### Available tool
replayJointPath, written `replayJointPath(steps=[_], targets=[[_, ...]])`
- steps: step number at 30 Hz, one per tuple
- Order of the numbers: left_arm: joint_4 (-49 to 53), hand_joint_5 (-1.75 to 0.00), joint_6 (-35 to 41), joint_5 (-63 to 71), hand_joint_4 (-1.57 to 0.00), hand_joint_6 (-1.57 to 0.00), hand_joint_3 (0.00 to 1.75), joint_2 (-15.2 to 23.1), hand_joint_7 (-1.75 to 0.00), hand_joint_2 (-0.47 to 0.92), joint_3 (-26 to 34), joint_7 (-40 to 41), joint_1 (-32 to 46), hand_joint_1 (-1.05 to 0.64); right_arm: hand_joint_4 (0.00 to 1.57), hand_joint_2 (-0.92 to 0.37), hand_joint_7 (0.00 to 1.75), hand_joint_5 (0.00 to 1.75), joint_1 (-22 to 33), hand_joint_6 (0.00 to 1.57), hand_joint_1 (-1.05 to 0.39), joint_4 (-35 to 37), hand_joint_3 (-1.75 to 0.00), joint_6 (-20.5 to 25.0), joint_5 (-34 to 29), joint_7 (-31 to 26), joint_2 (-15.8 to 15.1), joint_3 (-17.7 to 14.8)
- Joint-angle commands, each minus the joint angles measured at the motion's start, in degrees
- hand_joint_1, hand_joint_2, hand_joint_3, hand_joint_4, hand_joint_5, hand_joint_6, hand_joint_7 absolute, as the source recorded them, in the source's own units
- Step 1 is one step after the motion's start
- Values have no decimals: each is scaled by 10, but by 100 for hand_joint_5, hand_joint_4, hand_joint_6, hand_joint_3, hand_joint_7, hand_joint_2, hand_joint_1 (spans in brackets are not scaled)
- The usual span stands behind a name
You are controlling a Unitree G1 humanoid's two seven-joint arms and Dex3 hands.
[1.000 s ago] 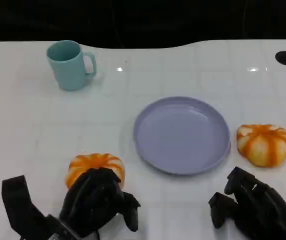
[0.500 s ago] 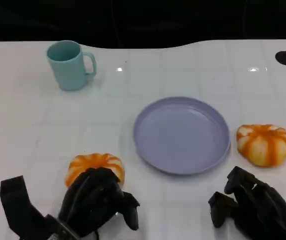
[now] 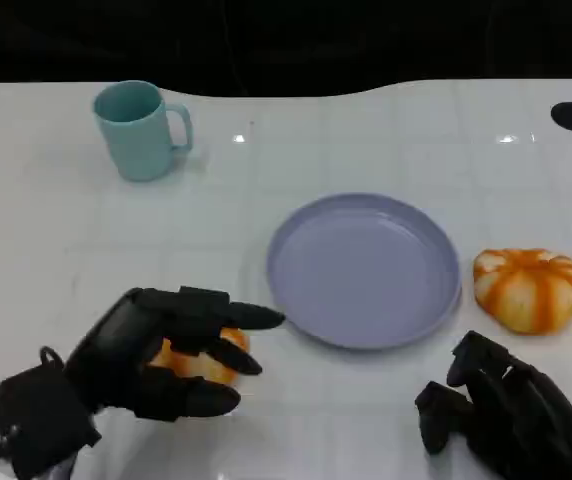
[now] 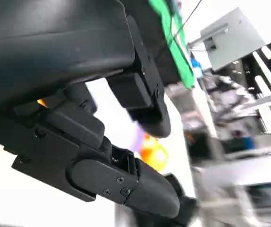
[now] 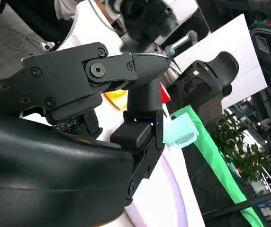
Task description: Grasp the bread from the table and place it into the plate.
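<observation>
Left hand [image 3: 161, 350] low at the near left of the white table [image 3: 56, 250], fingers [image 3: 231, 317] stretched out apart over an orange striped bread [image 3: 191, 362], covering most of it; not closed on the bread, only hovering above it. Seen from the left wrist view as big black fingers [image 4: 126, 179] with a sliver of orange behind them and a second orange loaf, blurred, further off.

Right hand [image 3: 501, 415] low at the near right, fingers curled in, nothing inside, held above the table just this side of the plate's near right edge. Same hand [image 5: 102, 80] in the right wrist view, fingers drawn together, empty.

Lavender plate [image 3: 364, 270] at centre, bare, between the two loaves. Left loaf near the plate's near left rim, apart from it, not on it.

Second bread [image 3: 528, 288], same orange with pale stripes, just beside the plate's right rim, on the table, beyond the right hand and apart from it.

Teal mug [image 3: 138, 130] at the far left, upright, handle turned right, well apart from the plate and both loaves.
</observation>
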Motion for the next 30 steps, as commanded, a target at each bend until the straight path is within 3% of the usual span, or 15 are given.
replayJointPath(steps=[1, 10, 15, 21, 23, 25, 30], targets=[[-54, -163, -13, 114, -2, -42, 25, 59, -3, 92, -9, 83, 6, -105, 75, -92, 144, 169, 0, 65, -56, 1, -25, -6, 2, 0, -5, -2], [-139, -150, 43, 355, 0, -17, 33, 144, 0, 92, -62, 211, 3, -105, 76, -92, 144, 169, 1, 67, -56, -5, -24, -1, 4, -1, -5, -1], [-154, -146, 95, 441, 0, -13, 29, 170, 0, 92, -103, 244, -11, -105, 76, -92, 146, 169, 4, 66, -56, -9, -23, 0, 2, -5, -7, -1], [-122, -155, 147, 523, 0, -19, 23, 180, -8, 92, -161, 300, -39, -105, 76, -92, 146, 169, 6, 66, -56, -15, -23, 6, 2, -8, -9, 0], [-105, -162, 163, 541, 0, -4, 22, 181, -67, 92, -180, 315, -49, -105, 77, -92, 146, 170, 7, 66, -56, -16, -23, 6, 2, -9, -9, 0], [-84, -165, 186, 556, 0, -1, 20, 179, -91, 92, -200, 313, -62, -105, 77, -92, 145, 170, 8, 66, -56, -18, -23, 4, 2, -10, -9, 0], [-7, -167, 212, 552, 0, 0, 14, 171, -113, 91, -242, 306, -102, -105, 76, -92, 145, 171, 10, 67, -56, -20, -24, 1, 0, -11, -8, 1]])
